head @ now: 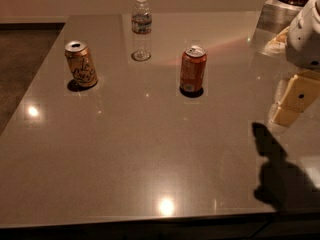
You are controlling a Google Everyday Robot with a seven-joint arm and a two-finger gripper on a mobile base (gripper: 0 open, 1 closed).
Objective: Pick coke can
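Upright coke can (193,69), well left of right-edge gripper (294,100)

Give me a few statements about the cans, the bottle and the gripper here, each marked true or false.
1. The coke can stands upright on the table. True.
2. The water bottle lies on its side. False: it stands upright, farther back than both cans.
3. The gripper is closed around the coke can. False: the open gripper shows at the picture's right edge, apart from the can.
4. The gold-orange can stands toward the picture's left of the coke can. True.
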